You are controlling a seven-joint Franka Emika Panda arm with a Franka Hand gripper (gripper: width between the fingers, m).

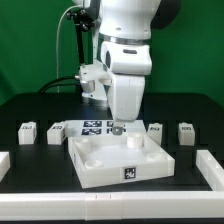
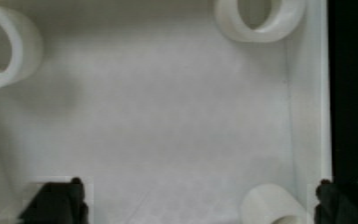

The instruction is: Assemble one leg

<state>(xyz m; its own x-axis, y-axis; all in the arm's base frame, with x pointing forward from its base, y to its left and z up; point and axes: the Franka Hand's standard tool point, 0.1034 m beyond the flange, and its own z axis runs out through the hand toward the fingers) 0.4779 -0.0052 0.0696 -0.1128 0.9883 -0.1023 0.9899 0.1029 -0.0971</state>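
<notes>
A matte black bench (image 1: 40,185) stretches in front of a plain green wall (image 1: 30,40). A low white rail (image 1: 211,166) lies at the edge on the exterior view's right. In the middle lies the tray piece (image 1: 100,165), a square of smooth white plastic with raised walls, round corner sockets and a small tag on its near wall. Behind it the marker board (image 1: 92,125) lies flat.

The legs, small white blocks with black-and-white tags, stand in a row on the bench level with the marker board. The outer left leg (image 1: 28,130) and inner left leg (image 1: 55,130) are on the exterior view's left. The inner right leg (image 1: 154,128) and outer right leg (image 1: 186,130) are on its right. All four are apart from me.

My gripper (image 1: 118,128) hangs over the tray's far part. In the wrist view my black fingers (image 2: 55,200) are spread wide and hold nothing. Between them there is the tray's pale floor (image 2: 158,110) with a socket ring (image 2: 265,18) near the right one, and another socket ring shows beyond them.
</notes>
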